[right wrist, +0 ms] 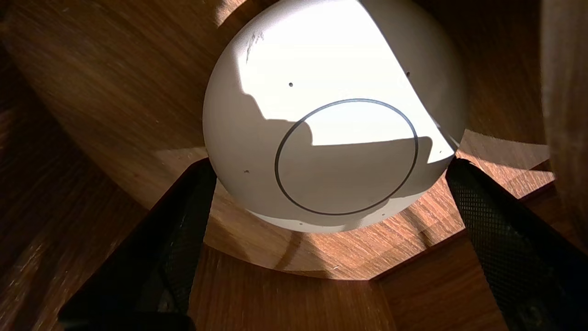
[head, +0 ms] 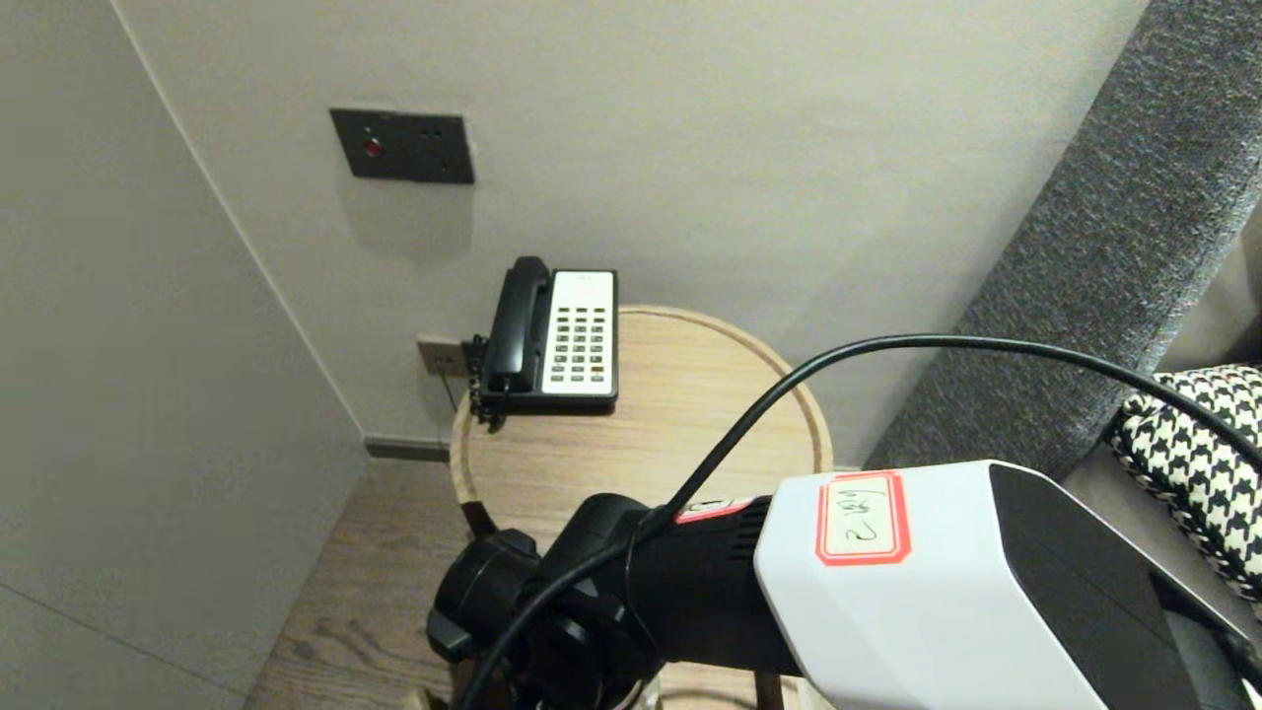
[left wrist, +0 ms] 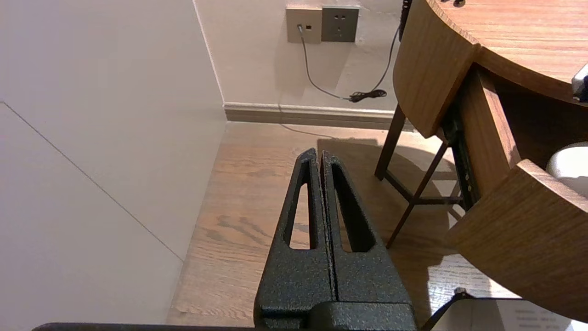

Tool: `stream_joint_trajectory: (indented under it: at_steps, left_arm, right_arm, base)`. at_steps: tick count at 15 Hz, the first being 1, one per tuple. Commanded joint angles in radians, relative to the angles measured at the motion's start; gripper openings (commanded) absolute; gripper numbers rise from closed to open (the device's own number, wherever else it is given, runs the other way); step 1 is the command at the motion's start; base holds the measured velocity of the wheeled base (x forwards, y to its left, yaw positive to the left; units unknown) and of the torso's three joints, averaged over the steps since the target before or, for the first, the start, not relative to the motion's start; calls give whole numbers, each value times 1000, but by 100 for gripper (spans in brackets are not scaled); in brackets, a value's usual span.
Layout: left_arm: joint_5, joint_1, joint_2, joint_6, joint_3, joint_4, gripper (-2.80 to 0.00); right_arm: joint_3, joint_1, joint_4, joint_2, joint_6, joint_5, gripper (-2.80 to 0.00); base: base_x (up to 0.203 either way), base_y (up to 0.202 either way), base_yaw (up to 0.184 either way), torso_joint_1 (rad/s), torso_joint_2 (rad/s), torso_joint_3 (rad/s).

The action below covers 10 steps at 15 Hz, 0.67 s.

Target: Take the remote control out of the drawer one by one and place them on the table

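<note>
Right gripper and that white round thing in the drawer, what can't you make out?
Right wrist view: whether the open right gripper touches the white round thing; shadow covers the contact.
Head view: both hidden behind the robot's arm.
Left wrist view: the thing cut off by the drawer front and picture edge.

The right arm comes in from the near right and lies across the near edge of the desk. Its black wrist bends down below the rim. The right pincer points downward, its two fingers spread wide apart. The left pincer hangs parked low off the desk's left edge, its fingers pressed flat together and their tips angled toward the floor.
</note>
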Motion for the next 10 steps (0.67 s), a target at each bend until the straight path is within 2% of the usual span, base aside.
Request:
stream_joint_trajectory:
  at_steps: [1,10]
  left_arm:
    - [1,-1,0,-1,0,1,-280]
    - [1,0,0,-1,0,1,-280]
  right_arm:
    - [-2,2,2,13,1,-2,0]
    - [1,5,5,15,6,-4,0]
  base:
    - [0,0,0,0,0,0]
    - [0,0,0,0,0,0]
